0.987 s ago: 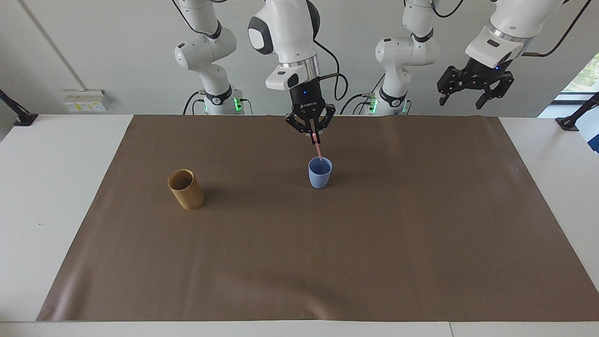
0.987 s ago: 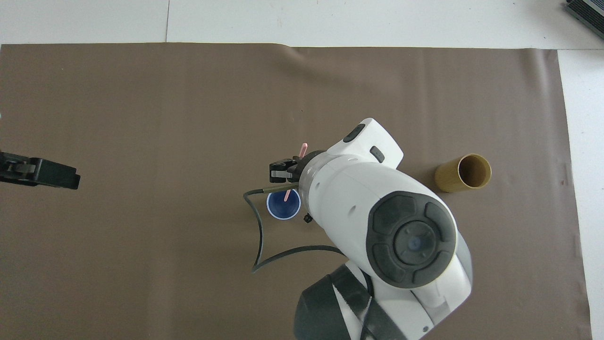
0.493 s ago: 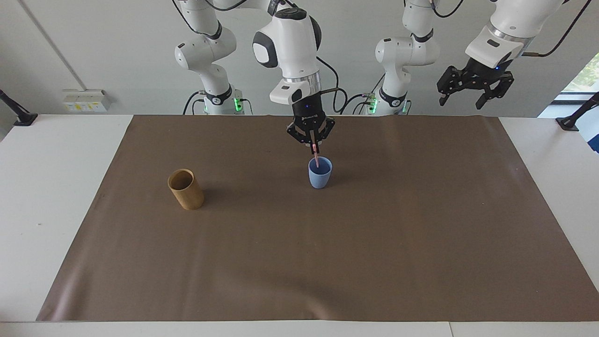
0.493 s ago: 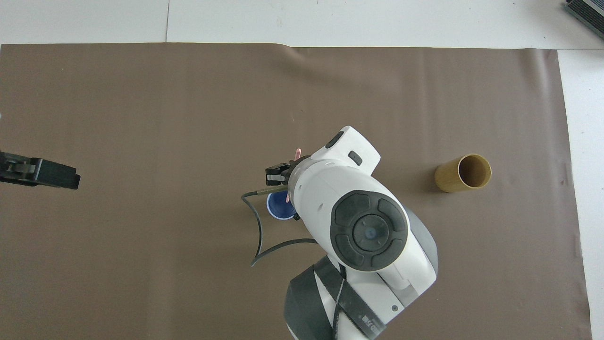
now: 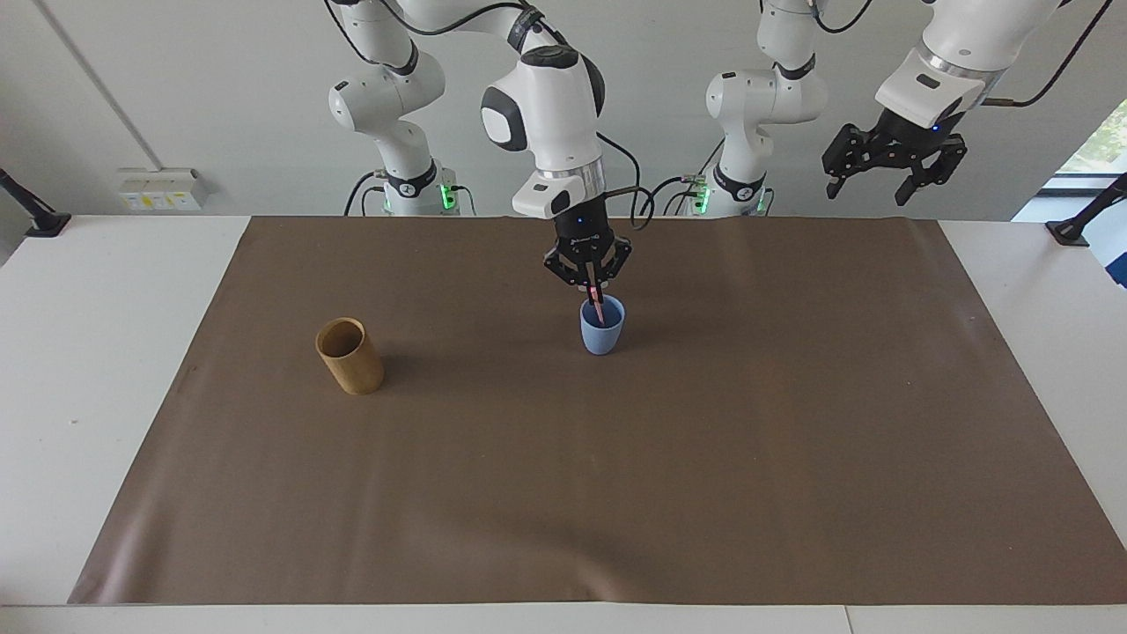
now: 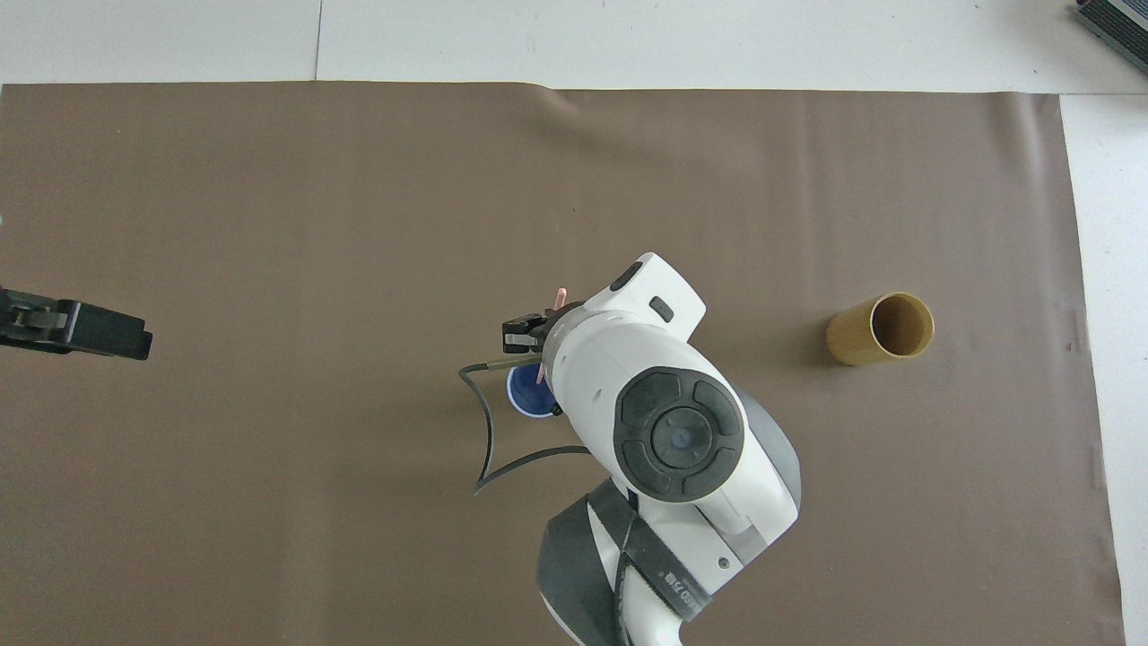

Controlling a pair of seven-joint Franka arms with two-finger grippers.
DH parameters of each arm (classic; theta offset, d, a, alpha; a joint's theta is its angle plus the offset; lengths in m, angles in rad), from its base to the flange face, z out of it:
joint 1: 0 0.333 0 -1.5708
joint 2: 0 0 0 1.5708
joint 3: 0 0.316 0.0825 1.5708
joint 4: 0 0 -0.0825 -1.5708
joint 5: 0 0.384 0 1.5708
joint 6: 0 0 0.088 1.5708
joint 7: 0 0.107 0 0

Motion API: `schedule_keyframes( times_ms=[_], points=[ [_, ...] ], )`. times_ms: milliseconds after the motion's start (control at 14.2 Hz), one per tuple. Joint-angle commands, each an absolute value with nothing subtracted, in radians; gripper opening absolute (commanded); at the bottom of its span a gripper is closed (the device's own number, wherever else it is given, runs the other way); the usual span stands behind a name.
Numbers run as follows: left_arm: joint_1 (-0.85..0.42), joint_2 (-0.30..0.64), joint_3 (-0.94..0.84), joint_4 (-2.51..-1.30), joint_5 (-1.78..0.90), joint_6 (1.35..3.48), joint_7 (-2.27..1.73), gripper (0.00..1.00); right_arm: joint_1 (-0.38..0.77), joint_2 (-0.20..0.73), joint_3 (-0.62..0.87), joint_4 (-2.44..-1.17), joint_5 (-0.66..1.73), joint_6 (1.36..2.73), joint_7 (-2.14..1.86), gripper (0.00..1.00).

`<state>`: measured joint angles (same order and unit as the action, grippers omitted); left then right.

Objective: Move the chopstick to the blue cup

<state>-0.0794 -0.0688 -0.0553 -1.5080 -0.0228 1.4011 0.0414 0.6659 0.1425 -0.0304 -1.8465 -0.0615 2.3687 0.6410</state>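
The right gripper [image 5: 593, 288] hangs directly over the blue cup [image 5: 602, 331], its fingertips pinched together on the pale pink chopstick [image 5: 598, 305], which tilts slightly with its lower end already inside the cup's mouth near the middle of the brown mat [image 5: 704, 458]. No lettering on the gripper body can be read. The left gripper [image 5: 880, 180] waits high above the mat's edge at the left arm's end with its fingers spread apart and holding nothing, while a tan bamboo cup [image 5: 349, 355] stands alone at roughly the blue cup's 9 o'clock in the facing view, well apart and obstructing nothing.
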Motion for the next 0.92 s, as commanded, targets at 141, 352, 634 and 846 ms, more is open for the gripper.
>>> schedule_keyframes(
  times_ms=[141, 352, 634, 846],
  points=[
    [-0.071, -0.075, -0.058, -1.509, -0.023, 1.402, 0.041, 1.00, 0.695, 0.138, -0.029, -1.887, -0.071, 2.399, 0.692, 0.50],
    [-0.071, -0.075, -0.058, -1.509, -0.023, 1.402, 0.041, 1.00, 0.693, 0.140, -0.031, -1.872, -0.089, 2.390, 0.696, 1.00],
    [-0.071, -0.075, -0.058, -1.509, -0.023, 1.402, 0.041, 1.00, 0.597, 0.129, -0.040, -1.771, -0.095, 2.274, 0.686, 1.00],
    [-0.071, -0.077, -0.058, -1.509, -0.023, 1.402, 0.041, 1.00, 0.514, 0.097, -0.041, -1.692, -0.091, 2.136, 0.657, 1.00]
  ],
)
